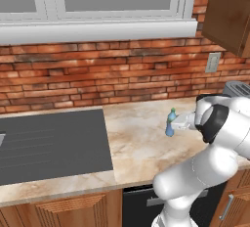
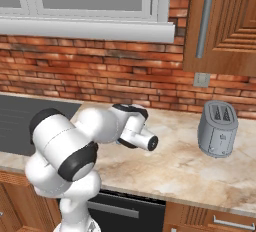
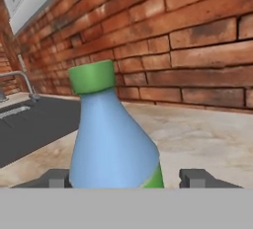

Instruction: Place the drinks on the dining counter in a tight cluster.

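The small blue bottle [image 3: 111,134] with its green cap [image 3: 91,76] stands upright on the marble desk [image 1: 141,147], right of the black sink [image 1: 49,143] and near the brick wall [image 1: 97,69]. The pincer [image 3: 123,178] reaches it from the right at body height. In the hand view its two dark fingertips [image 3: 197,177] flank the bottle's lower body; the left one looks just beside the bottle, the right one stands apart, so the jaws are spread around it. Whether either tip touches the bottle is hard to tell. A grey toaster [image 2: 217,128] sits farther right on the same desk.
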